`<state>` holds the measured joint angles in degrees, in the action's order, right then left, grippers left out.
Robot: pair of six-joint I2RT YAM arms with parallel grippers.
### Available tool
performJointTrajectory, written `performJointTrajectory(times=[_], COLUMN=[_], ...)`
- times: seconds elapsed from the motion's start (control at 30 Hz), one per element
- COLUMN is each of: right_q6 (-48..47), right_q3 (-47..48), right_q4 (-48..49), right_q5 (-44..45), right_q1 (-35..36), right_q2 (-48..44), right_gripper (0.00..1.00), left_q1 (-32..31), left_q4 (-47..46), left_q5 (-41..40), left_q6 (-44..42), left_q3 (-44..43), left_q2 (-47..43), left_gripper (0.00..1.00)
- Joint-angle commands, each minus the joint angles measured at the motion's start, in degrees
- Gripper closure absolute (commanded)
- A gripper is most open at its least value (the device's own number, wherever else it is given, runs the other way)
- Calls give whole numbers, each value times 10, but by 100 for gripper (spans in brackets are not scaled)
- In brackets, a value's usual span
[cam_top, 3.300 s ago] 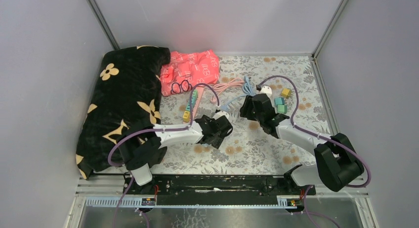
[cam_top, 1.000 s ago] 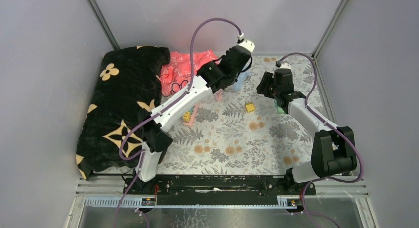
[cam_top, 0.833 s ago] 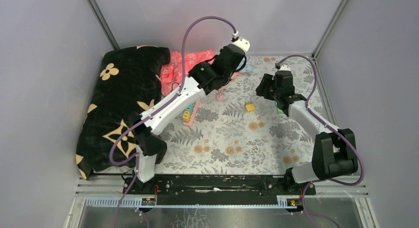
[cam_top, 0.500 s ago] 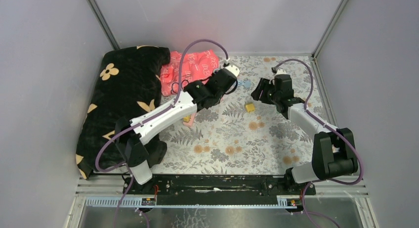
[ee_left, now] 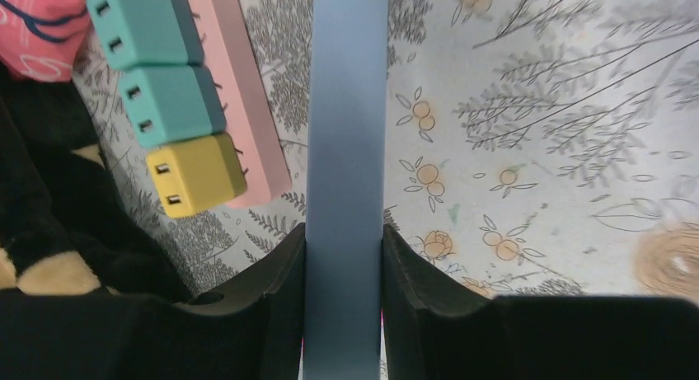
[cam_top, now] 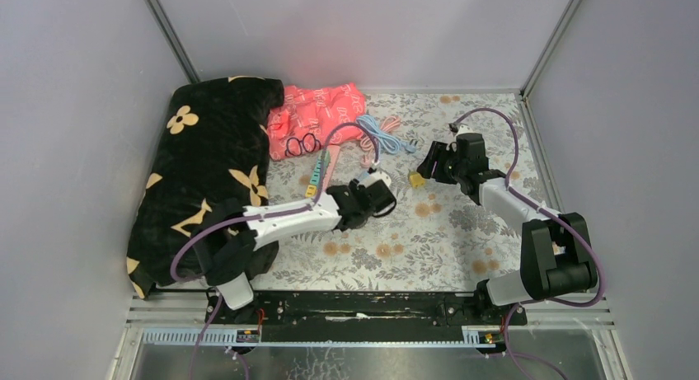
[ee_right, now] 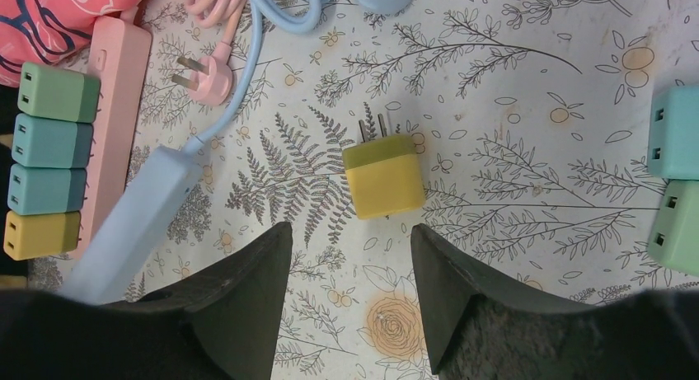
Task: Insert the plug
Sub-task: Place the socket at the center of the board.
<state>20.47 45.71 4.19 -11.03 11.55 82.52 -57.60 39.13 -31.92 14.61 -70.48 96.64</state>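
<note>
The yellow plug (ee_right: pixel 384 175) is lying flat on the flowered table cover (ee_right: pixel 511 83), well to the right of the pink power strip (ee_right: pixel 115 91), with its two metal prongs (ee_right: pixel 376 129) pointing away from the arms. It is being judged a light, rigid plastic cube with smooth faces. It is therefore best taken across two opposite side faces, clear of the prongs (a pinch too near an edge may let it twist or slip out).

The right gripper (ee_right: pixel 348 232) is being held above it, jaws standing apart with nothing between them, and the plug is lying just beyond the gap.

Between the plug and the pink strip, the blue power strip (ee_left: pixel 344 108) is being gripped by its narrow sides in the left gripper (ee_left: pixel 344 240), whose jaws are pressed tight against it. Its socket face is probably turned away from the wrist camera, though that cannot be told for sure.

Four adapters (ee_right: pixel 49 141) are sitting in the pink strip.
</note>
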Motion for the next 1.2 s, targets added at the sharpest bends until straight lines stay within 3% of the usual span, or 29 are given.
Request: performJointTrajectory(times=[0.0,0.23,0.3,0.53,0.73,1.17], right_q6=[-14,-13,-13,-11,-10,-37], right_q3=[-1,-8,-9,-12,-9,17], right_q4=[21,25,25,25,19,-10], right_q5=[9,15,15,16,18,22], right_q1=[-2,-1,-2,-1,-2,-2], right_q2=[-8,-8,-5,-1,-3,2], right_gripper=[37,37,37,37,37,37], left_q1=[-26,-58,-69,-104,-122,-120], left_q4=[-58,-78,-84,-88,-85,-55], left_q5=[-89,-135,-137,-115,-72,-38], left_q6=[46,29,19,17,27,55], left_q3=[24,33,34,24,17,-7], left_q2=[36,107,122,165,160,75], left_gripper=[100,99,92,48,23,3])
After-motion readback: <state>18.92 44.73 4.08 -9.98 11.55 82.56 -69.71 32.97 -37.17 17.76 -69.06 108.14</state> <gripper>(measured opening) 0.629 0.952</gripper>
